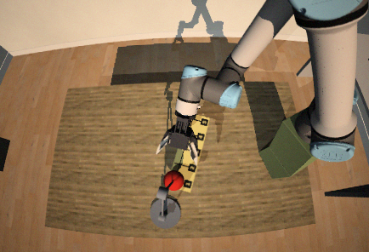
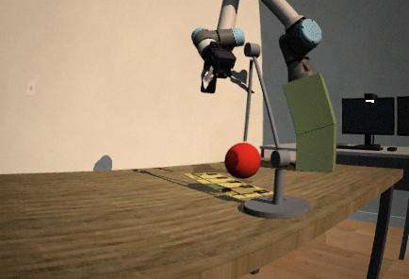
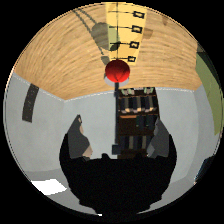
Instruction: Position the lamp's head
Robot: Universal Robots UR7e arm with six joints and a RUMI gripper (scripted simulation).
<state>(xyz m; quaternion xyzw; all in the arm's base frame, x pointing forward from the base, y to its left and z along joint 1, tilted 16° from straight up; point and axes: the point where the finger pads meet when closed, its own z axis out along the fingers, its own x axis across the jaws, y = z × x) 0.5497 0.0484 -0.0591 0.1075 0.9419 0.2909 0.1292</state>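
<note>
The lamp has a grey round base (image 1: 167, 212) near the bench's front edge, thin grey arms folded up to a high elbow (image 2: 252, 50), and a red ball head (image 1: 173, 180). The head (image 2: 242, 160) hangs a little above the bench, over the end of the yellow strip (image 1: 189, 154) nearest the base, by its closest numbered mark. Several marks run along the strip's long line. My gripper (image 1: 178, 148) (image 2: 209, 82) is open and empty, high above the strip, well clear of the head. In the wrist view the head (image 3: 117, 71) lies ahead of the open fingers.
A green block (image 1: 286, 148) covers my arm's mount at the bench's right side. A desk with monitors (image 2: 368, 115) stands behind the bench on the right. The lamp base (image 2: 276, 205) sits close to the bench's edge.
</note>
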